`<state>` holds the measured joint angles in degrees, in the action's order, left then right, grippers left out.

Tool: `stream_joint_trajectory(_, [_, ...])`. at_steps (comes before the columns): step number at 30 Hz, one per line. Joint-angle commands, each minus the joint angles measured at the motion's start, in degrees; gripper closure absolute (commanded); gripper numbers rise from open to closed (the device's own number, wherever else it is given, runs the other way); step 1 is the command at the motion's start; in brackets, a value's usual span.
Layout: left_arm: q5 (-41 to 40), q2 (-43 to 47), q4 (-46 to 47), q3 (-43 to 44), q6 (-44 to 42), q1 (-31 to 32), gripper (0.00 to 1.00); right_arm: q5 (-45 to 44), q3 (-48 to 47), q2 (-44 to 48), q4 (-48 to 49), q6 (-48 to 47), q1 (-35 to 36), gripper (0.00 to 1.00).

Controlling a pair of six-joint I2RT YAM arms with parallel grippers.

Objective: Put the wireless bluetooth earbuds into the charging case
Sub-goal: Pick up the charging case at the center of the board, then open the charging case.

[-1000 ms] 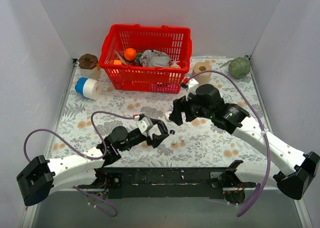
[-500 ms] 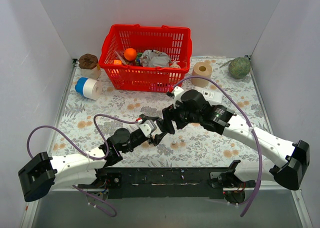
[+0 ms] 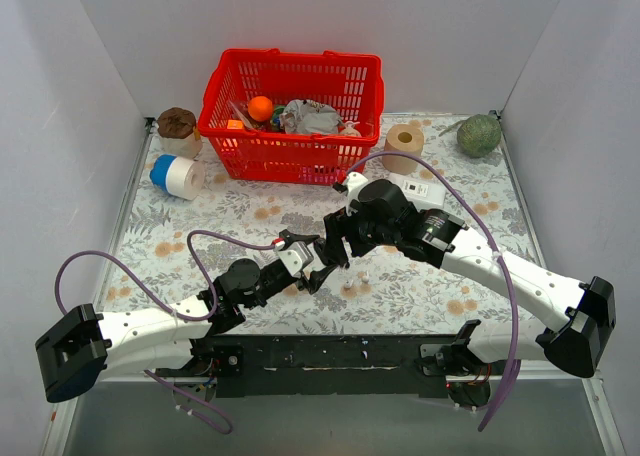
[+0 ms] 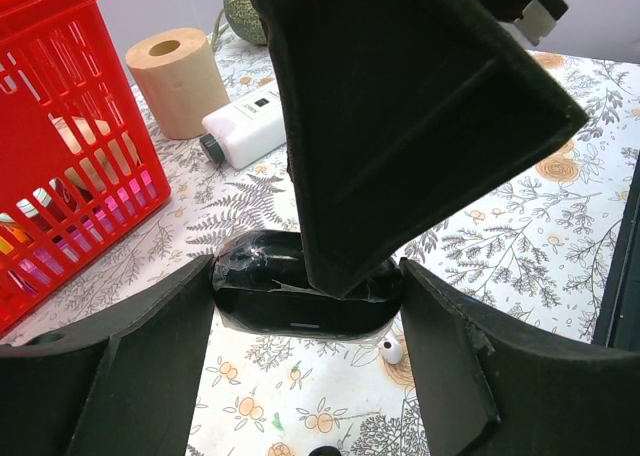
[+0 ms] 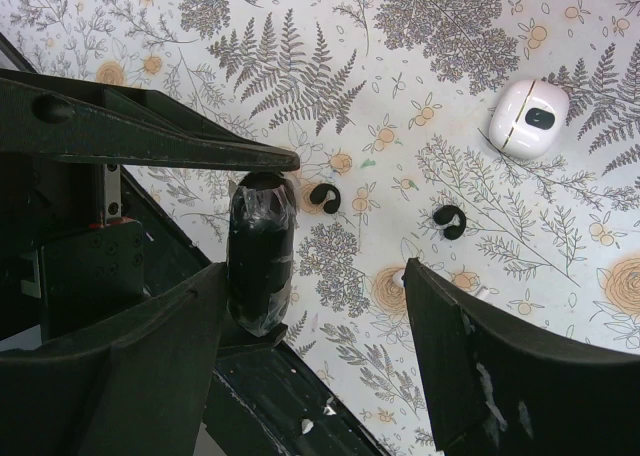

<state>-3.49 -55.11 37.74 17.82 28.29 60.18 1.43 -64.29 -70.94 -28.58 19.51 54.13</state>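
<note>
A glossy black charging case [image 4: 290, 306] wrapped in clear tape is held above the floral cloth between the fingertips of my left gripper [image 4: 307, 276], which is shut on its two ends. The case also shows in the right wrist view [image 5: 262, 256]. My right gripper [image 5: 315, 271] is open, with one finger directly over the case. The two grippers meet at the table's middle, left [image 3: 316, 272] and right [image 3: 336, 250]. Two black earbuds [image 5: 324, 198] [image 5: 450, 221] lie loose below the case. A white earbud [image 4: 391, 350] lies near my left gripper's right finger. A white case [image 5: 528, 119] sits farther off.
A red basket [image 3: 292, 116] full of items stands at the back. A paper roll [image 3: 404, 146], a white bottle [image 3: 420, 188] and a green ball [image 3: 479, 134] are at the back right. A blue-and-white tape roll [image 3: 178, 176] and a brown object [image 3: 177, 123] are at the back left.
My right arm has swung left and down until its gripper sits over the left gripper and the black case. The left gripper has shifted slightly.
</note>
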Motion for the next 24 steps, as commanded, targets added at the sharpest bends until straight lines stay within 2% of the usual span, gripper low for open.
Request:
stream_joint_trajectory(1, [-1.52, 1.67, 0.59, -0.24, -0.87, 0.81, 1.0, -3.45, -0.66, -0.08, 1.07, 0.71, 0.28, 0.23])
stream_joint_trajectory(12, [-2.49, 3.25, 0.23, -1.04, -0.35, 1.34, 1.0, -8.64, -0.83, 1.59, -0.6, 1.5, 0.1, 0.25])
stream_joint_trajectory(24, [-3.19, 4.49, 0.41, -1.56, 0.01, 1.43, 1.0, -8.91, -0.31, 3.08, -0.95, 1.59, -1.22, 0.26])
